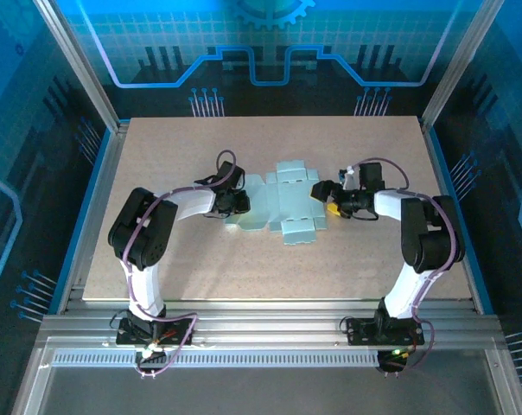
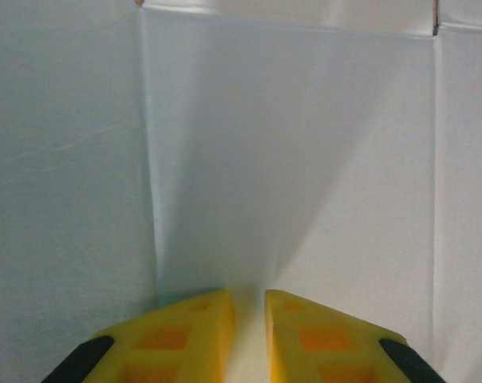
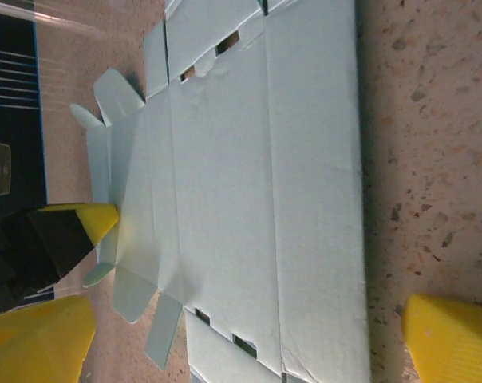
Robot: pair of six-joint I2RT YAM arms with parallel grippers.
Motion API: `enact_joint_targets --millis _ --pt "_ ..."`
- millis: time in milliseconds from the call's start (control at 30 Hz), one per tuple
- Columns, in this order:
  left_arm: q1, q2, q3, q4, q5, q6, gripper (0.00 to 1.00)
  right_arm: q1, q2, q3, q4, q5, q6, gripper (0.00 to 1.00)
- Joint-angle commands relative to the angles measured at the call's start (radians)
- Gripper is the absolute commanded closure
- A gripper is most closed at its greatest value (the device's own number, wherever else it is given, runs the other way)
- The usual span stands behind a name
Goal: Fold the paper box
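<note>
Top external view showed the left gripper [image 1: 240, 203], jaws nearly together (gripping card or not, I couldn't tell), at the left edge of the paper box [image 1: 283, 206], flat on the table [image 1: 166, 259], the right gripper [image 1: 324, 197] gaping just beside its right edge.

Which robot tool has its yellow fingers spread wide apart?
The right tool: it faces the paper box with its fingers far apart, one at each side of its wrist view. The left tool has its fingers nearly together.

We log the paper box [image 1: 285, 206] as a pale mint die-cut sheet, unfolded, flat at mid-table, its small tabs toward nine o'clock.
</note>
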Motion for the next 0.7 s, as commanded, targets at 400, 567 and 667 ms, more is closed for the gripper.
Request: enact_joint_targets --millis 400,567,667 --pt "0.01 0.086 -0.07 -0.009 0.05 -0.009 0.79 0.007 0.069 0.009 0.142 -0.173 0.017 0.25" --pt "0.009 0.083 -0.076 -0.004 0.054 -0.009 0.78 0.005 0.057 0.013 0.106 -0.134 -0.011 0.51" --pt "0.01 0.076 -0.078 -0.004 0.05 -0.006 0.78 0.005 0.052 0.014 0.087 -0.112 -0.026 0.59"
